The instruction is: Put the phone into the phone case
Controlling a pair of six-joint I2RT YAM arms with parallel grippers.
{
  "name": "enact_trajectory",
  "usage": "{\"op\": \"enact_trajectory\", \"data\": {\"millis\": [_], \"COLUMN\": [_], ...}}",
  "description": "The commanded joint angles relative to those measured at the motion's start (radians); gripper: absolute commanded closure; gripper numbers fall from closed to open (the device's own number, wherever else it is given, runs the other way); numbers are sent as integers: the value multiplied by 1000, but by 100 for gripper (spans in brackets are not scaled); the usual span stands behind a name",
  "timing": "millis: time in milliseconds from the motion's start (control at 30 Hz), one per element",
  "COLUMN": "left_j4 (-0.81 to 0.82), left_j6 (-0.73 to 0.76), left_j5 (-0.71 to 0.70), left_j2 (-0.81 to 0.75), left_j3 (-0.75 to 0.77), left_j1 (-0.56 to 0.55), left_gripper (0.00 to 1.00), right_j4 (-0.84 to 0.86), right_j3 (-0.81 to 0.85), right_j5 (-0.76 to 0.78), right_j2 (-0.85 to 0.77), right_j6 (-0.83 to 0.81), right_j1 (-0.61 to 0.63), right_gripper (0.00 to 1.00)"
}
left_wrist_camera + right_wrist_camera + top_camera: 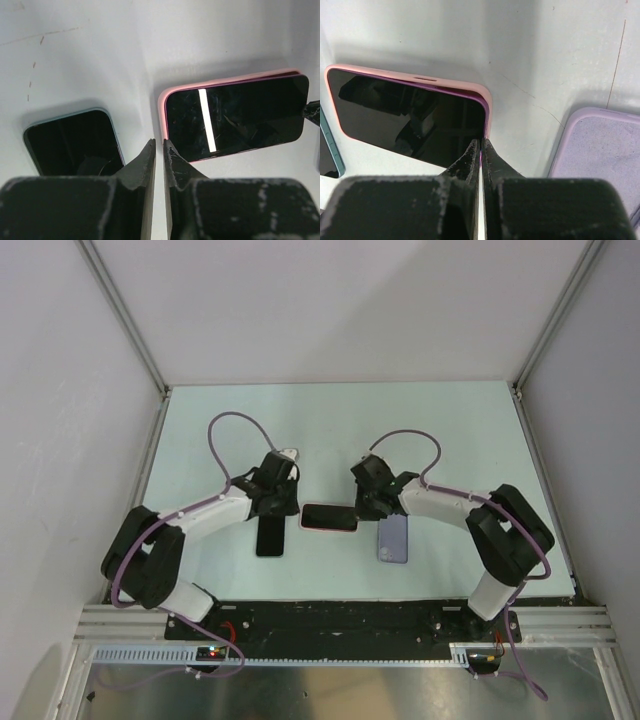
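White walls close the pale table (340, 430) on three sides, and both arms reach from the near edge toward its middle. Between them lies the phone (415, 120), screen up and dark, with its long side across the table, and around it I see the pink case (445, 82). A thin purple edge of the phone shows inside the pink rim at the corner, so I cannot tell if it sits fully down in the case. The right gripper (480, 144) has its two fingers pressed together, and their tips touch the right end of the phone, close to the corner. The left gripper (160, 145) stands at the other end of the phone, just beside the rounded pink corner. Its fingers are a little apart with only bare table between them (the slit is narrow, but I see it clearly), and they hold nothing. On the left of this gripper lies a second phone (70, 142) with a teal edge, also screen up, near the pink case but apart from it. On the right side, beside the right gripper, a purple case (605, 150) lies flat with its hollow side up.
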Motion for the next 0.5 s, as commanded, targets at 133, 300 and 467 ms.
{"op": "enact_trajectory", "data": {"millis": [133,300,467], "left_j4": [70,89,99], "left_j6": [-59,-61,-61], "left_j5": [40,60,68], "left_j2": [-44,-25,-12], "left_j3": [-46,-53,-57], "left_j1": [-16,-24,-24], "left_gripper": [86,87,88], "right_j4": [32,39,60], "right_j3": [-10,-9,-33], "right_j5": [100,105,106], "right_j2": [96,124,129], "right_j6": [-4,4,15], "right_j1": [84,105,129], "right_gripper": [97,96,96]}}
